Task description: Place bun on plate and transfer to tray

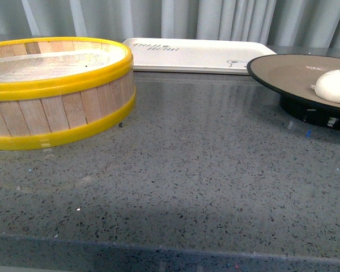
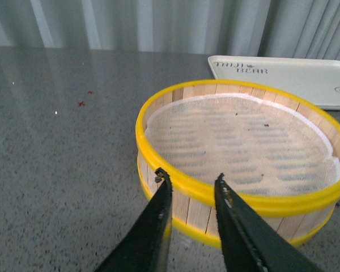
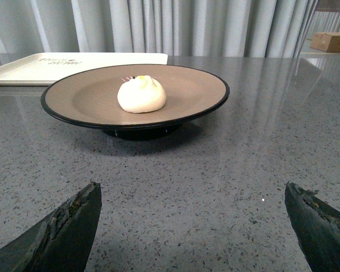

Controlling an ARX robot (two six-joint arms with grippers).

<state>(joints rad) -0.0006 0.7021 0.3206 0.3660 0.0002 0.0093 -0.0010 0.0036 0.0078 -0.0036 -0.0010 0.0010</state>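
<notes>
On plate (image 1: 283, 73), bun (image 1: 335, 86); steamer basket (image 1: 56, 107) beside tray (image 1: 198, 56)

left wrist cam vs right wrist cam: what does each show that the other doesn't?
Only left wrist: the round yellow-rimmed wooden steamer basket, cloth-lined with no bun in it, and the left gripper narrowly open in front of it, holding nothing.
Only right wrist: the small white pleated steamed bun sitting on the wide tan plate with black rim; the right gripper wide open, empty, short of the plate; a cardboard box far behind.
Both: the cream-white rectangular tray, the grey speckled counter and pale curtains.
</notes>
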